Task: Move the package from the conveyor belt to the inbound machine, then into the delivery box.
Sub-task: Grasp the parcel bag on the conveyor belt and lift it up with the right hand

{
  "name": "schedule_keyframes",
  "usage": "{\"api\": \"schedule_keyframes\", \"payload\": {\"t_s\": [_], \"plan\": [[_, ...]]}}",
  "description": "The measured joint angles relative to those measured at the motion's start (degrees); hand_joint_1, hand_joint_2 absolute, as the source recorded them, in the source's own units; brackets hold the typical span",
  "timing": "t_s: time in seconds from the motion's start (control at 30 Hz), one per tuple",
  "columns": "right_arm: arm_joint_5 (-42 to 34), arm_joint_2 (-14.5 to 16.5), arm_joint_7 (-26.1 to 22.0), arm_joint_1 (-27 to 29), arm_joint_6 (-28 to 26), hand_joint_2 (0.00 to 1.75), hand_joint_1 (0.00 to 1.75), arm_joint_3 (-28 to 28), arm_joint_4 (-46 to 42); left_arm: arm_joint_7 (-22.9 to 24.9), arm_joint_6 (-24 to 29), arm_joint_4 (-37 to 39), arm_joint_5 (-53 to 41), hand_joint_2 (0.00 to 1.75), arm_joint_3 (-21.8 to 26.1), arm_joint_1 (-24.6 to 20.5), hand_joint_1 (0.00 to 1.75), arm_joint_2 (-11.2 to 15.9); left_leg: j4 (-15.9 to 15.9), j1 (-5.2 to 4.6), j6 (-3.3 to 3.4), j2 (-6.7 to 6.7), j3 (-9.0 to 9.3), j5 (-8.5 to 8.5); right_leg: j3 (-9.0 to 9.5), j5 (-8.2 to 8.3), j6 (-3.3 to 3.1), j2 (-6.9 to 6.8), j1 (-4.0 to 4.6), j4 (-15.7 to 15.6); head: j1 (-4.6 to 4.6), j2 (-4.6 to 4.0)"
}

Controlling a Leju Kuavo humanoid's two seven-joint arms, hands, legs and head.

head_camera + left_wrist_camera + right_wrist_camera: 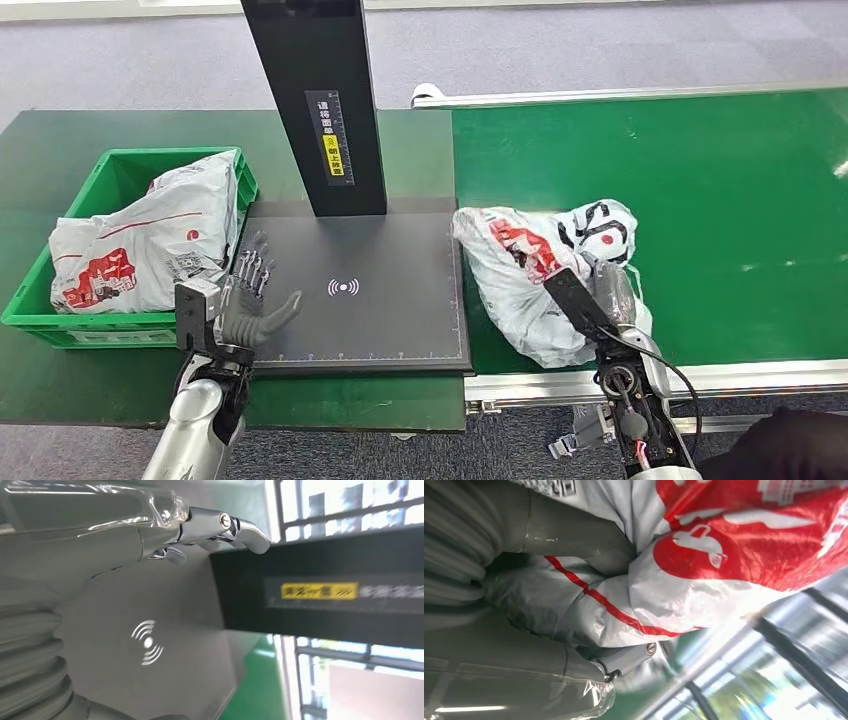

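Right hand [612, 290]: clenched on white-and-red plastic mail package [530, 270], which is held above green conveyor belt [700, 190]. Left hand [250, 295]: released, fingers spread, holding nothing, over the black scanner plate [380, 300]; green crate [120, 170] beside it.

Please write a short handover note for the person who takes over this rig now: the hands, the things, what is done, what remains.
Right hand grips the white-and-red package held above the green conveyor belt, beside the inbound machine's black plate.
Left hand is open, holding nothing, over the plate's left edge near the green delivery box.
Done: package grasped; another package lies in the box.
Left: move the package onto the plate, then into the box.
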Motion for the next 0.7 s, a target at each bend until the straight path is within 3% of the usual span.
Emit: {"api": "schedule_keyframes", "payload": {"t_s": [0.2,0.3,0.57,0.7], "plan": [[-14.5,2.2,-15.1,3.1,-8.7,1.75,1.75,-1.4,-10.2,-3.7,3.2,-2.2,2.3,1.75,0.6,0.5,0.0,-0.4,0.0,0.0,0.0,-0.01,-0.06,0.0,-0.04,-0.01,-0.01,0.0,0.0,0.0,0.01,-0.01],[-19.6,3.2,-19.9,4.5,-12.7,1.75,1.75,-1.6,-15.2,-5.8,5.7,-3.0,3.1,1.75,0.6,0.5,0.0,-0.6,0.0,0.0,0.0,0.03,-0.06,0.0,-0.04,-0.01,-0.01,0.0,0.0,0.0,0.0,-0.01],[-20.5,4.4,-20.8,6.0,-14.7,1.75,1.75,-1.5,-21.0,-6.9,7.4,-4.0,3.5,1.75,0.6,0.4,0.0,-1.0,0.0,0.0,0.0,0.03,-0.05,0.0,-0.03,0.0,-0.01,0.01,0.0,0.0,0.0,-0.01],[-9.9,4.3,-19.4,5.1,-16.1,1.75,1.75,1.6,-21.1,-10.1,11.2,-5.6,4.3,1.75,0.7,0.5,0.0,-1.3,0.0,0.0,0.0,0.15,-0.08,0.0,-0.04,0.0,-0.02,0.06,0.01,0.0,0.0,-0.01]]}}
